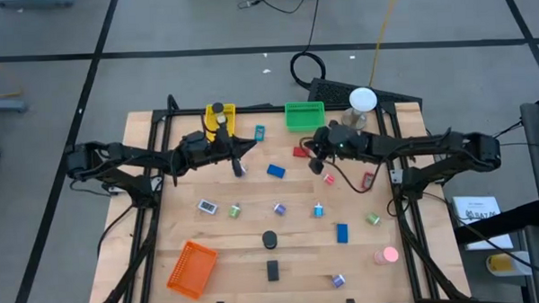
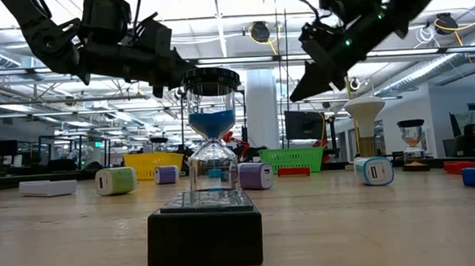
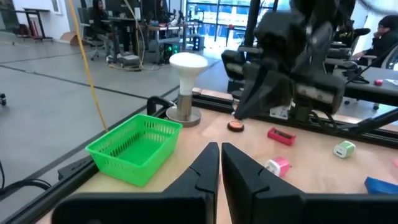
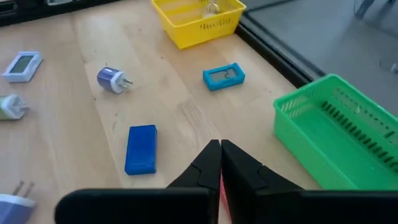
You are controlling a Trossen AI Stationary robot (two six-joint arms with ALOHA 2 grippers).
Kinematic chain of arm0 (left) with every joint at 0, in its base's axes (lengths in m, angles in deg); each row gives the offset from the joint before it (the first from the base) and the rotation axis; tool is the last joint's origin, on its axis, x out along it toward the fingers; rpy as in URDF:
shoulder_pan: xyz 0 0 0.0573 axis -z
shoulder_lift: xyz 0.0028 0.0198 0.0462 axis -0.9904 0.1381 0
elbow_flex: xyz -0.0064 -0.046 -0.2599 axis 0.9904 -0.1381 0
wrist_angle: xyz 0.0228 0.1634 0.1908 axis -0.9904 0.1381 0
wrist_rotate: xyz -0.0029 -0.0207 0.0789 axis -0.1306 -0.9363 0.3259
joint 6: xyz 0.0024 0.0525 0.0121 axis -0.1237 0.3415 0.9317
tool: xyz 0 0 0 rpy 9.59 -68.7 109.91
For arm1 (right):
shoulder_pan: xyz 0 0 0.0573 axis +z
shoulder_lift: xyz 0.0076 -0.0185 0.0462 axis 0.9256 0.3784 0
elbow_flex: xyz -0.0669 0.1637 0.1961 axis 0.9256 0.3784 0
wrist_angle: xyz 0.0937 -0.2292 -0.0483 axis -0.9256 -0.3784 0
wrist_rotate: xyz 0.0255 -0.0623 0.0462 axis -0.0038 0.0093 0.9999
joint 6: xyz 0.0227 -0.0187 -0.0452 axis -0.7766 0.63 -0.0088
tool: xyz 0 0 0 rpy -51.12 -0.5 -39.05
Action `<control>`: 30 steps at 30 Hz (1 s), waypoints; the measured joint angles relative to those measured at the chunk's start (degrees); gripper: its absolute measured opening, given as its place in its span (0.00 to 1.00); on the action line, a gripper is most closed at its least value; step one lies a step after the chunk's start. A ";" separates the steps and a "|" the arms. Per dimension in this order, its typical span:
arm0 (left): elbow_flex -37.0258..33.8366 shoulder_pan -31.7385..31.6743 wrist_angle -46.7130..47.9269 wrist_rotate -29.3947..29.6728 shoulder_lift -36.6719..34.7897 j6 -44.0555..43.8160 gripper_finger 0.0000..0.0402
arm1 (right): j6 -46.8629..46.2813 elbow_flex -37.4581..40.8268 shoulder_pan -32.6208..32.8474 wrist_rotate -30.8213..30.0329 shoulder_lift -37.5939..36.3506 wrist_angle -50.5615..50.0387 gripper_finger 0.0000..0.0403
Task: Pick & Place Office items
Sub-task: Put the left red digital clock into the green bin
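Both arms hung above the back half of the wooden surface (image 1: 165, 236). The left gripper (image 1: 241, 167) hovered empty beside the yellow basket (image 1: 220, 120), its fingers (image 3: 205, 167) pressed together. The right gripper (image 1: 317, 164) hovered empty in front of the green basket (image 1: 304, 114), its fingers (image 4: 210, 158) likewise closed, directly over a red piece (image 1: 300, 152). The office items lay scattered over the surface: a blue block (image 1: 276, 170) between the two grippers, a cyan-framed piece (image 1: 259, 132) between the two back baskets, another blue block (image 1: 341, 232), an hourglass, a black block (image 1: 273, 270) and a pink round piece (image 1: 386, 254) nearer the front. An orange basket (image 1: 192, 267) sat at the front left.
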 joint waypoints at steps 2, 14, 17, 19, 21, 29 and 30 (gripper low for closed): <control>0.00 0.01 -0.06 -0.02 0.00 0.00 0.05 | -1.67 -1.86 0.00 0.02 0.09 -4.46 0.06; 0.00 0.01 -0.10 0.02 0.00 0.02 0.05 | -5.85 -4.58 -1.62 1.82 4.25 -10.97 0.35; 0.00 0.01 -0.08 0.02 0.00 0.07 0.05 | -6.49 -7.08 -3.38 4.20 8.57 -14.56 0.42; 0.00 0.01 -0.08 0.02 0.02 0.09 0.05 | -3.68 -9.96 -4.07 4.66 11.66 -17.53 0.47; 0.00 0.01 -0.08 0.02 0.01 0.07 0.05 | -0.30 -13.40 -4.62 4.70 14.59 -20.72 0.50; 0.00 0.01 0.07 0.04 0.02 0.07 0.05 | 13.17 -25.55 -5.11 5.94 26.15 -32.81 0.65; 0.00 0.01 0.10 0.04 0.02 0.07 0.05 | 14.23 -26.51 -5.29 7.05 27.29 -33.77 0.66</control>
